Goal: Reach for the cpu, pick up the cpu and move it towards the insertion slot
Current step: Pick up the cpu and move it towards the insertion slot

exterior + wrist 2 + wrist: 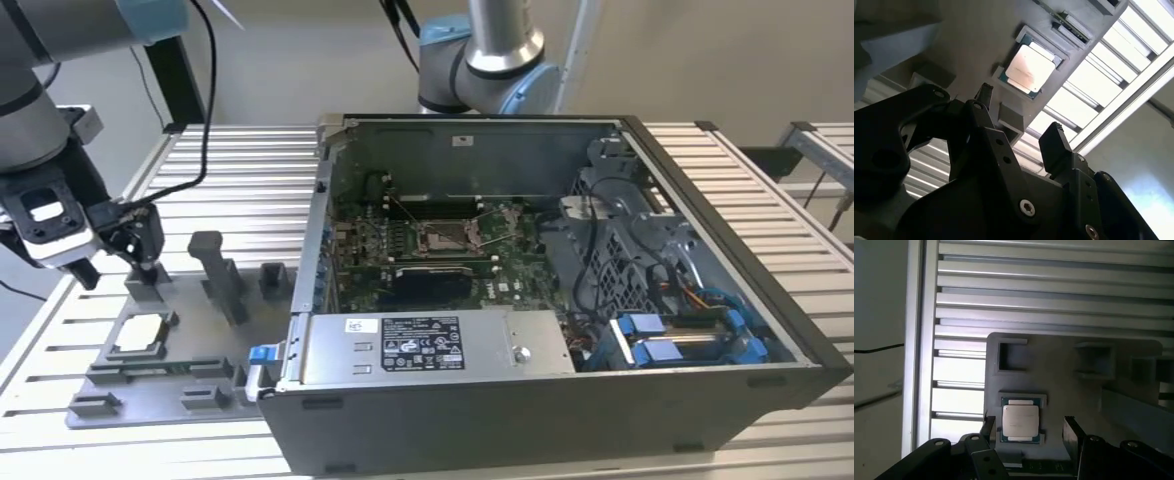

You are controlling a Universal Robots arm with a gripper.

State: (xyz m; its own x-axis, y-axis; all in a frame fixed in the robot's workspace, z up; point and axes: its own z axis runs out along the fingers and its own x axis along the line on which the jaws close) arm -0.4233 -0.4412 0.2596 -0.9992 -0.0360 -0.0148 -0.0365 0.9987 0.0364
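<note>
1. Currently the gripper (114, 262) hangs over the far end of a grey tray (160, 392), on the exterior view's left, at the tip of a grey arm (40, 110).
2. Its two black fingers (1072, 429) stand wide apart, with nothing gripped between them.
3. In the first wrist view the cpu (1020, 421) shows through the gap between the fingers, lying below them and untouched.
4. Seen in the second wrist view, the cpu (1029, 67) lies flat in a square pocket of the tray, its metal top facing up and a green rim around that top.
5. In the exterior view the cpu (142, 333) sits near the tray's left edge, closer to the camera than the gripper is.
6. Upright grey blocks (214, 275) stand on the tray just beside the gripper. One finger comes close to a low block, and I cannot tell whether it touches.
7. The tray rests on a slatted metal table (254, 190), just beside an open computer case (534, 410).
8. Inside that case lies the insertion slot (447, 237), a square metal frame on a green board (514, 280). It is well apart from the cpu, with the case wall between them.
9. Behind the case stands a second arm (481, 60).
</note>
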